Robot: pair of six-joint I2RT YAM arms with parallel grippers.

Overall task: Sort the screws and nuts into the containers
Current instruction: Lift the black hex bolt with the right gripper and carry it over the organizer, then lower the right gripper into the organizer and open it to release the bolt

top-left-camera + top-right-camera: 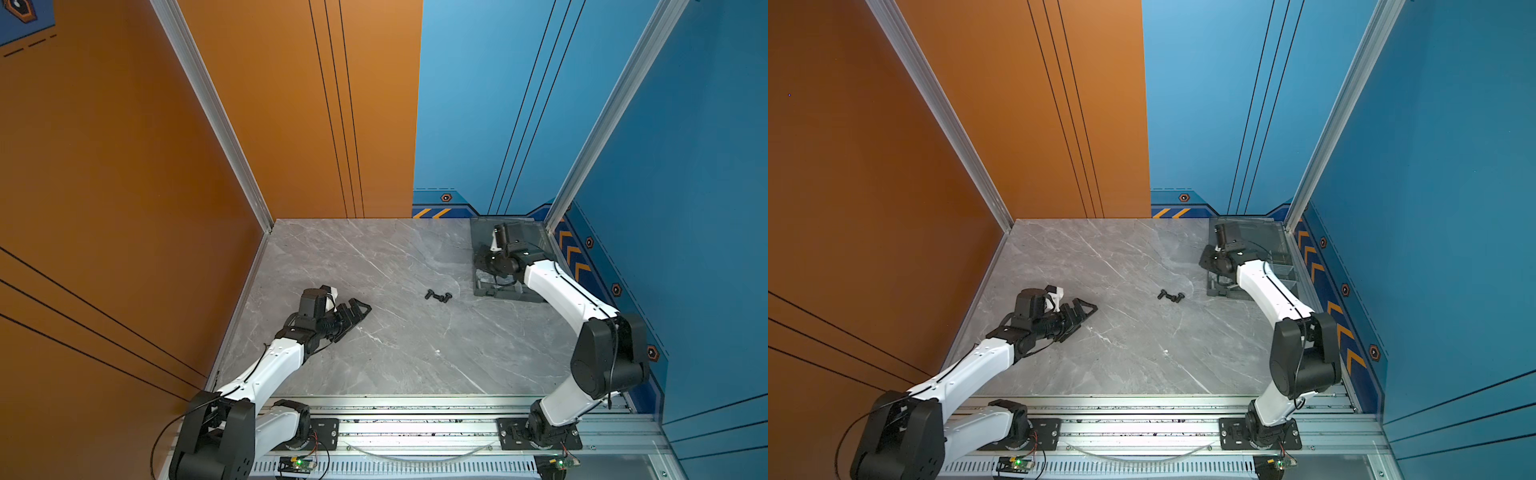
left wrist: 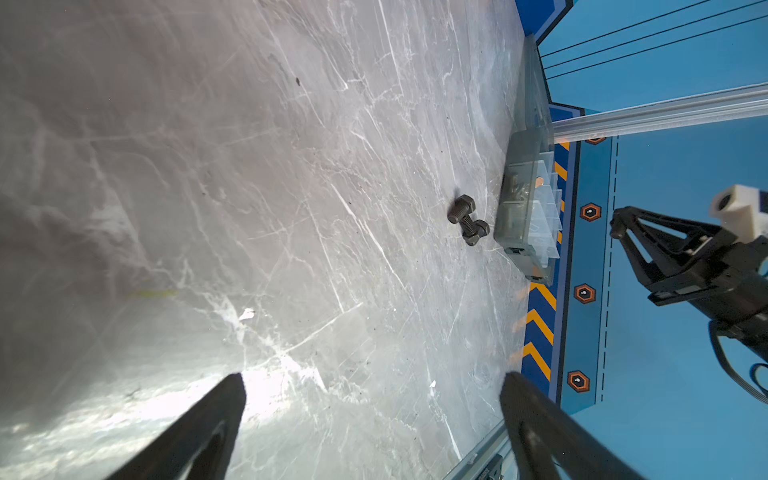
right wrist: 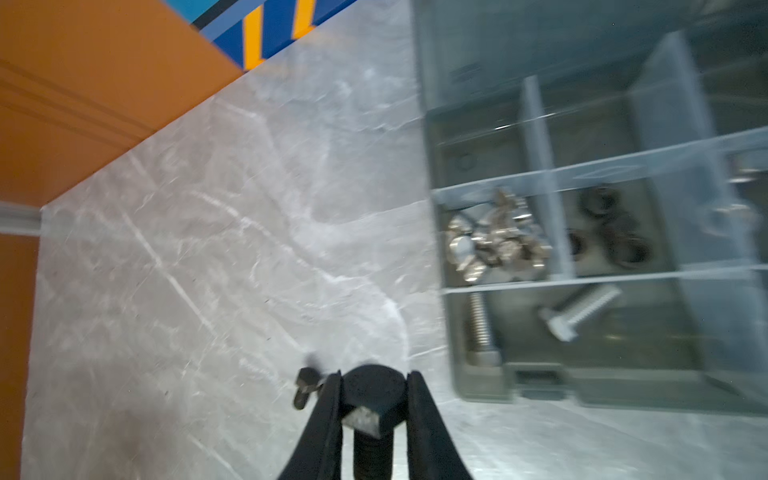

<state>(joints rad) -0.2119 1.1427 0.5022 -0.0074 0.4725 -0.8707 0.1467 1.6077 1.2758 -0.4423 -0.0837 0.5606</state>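
My right gripper (image 3: pixel 374 376) is shut on the hex head of a black screw (image 3: pixel 372 419), whose shank points back toward the wrist. In both top views this gripper (image 1: pixel 484 259) (image 1: pixel 1209 257) hovers at the near left edge of the smoky-grey containers box (image 1: pixel 536 239) (image 1: pixel 1281 249). Two more black screws (image 1: pixel 438 296) (image 1: pixel 1171 296) (image 2: pixel 467 220) lie touching on the table just left of the box. Compartments hold silver wing nuts (image 3: pixel 494 241), black nuts (image 3: pixel 611 232) and silver screws (image 3: pixel 577 311). My left gripper (image 1: pixel 361 309) (image 1: pixel 1088 309) (image 2: pixel 374 378) rests open and empty at the left.
The grey marble table (image 1: pixel 374 353) is walled by orange panels (image 1: pixel 124 208) on the left and behind the left half, and blue panels (image 1: pixel 685 208) behind the right half and on the right. The box's hinged lid (image 1: pixel 532 226) lies open toward the back corner post. An aluminium rail (image 1: pixel 415 415) runs along the front edge.
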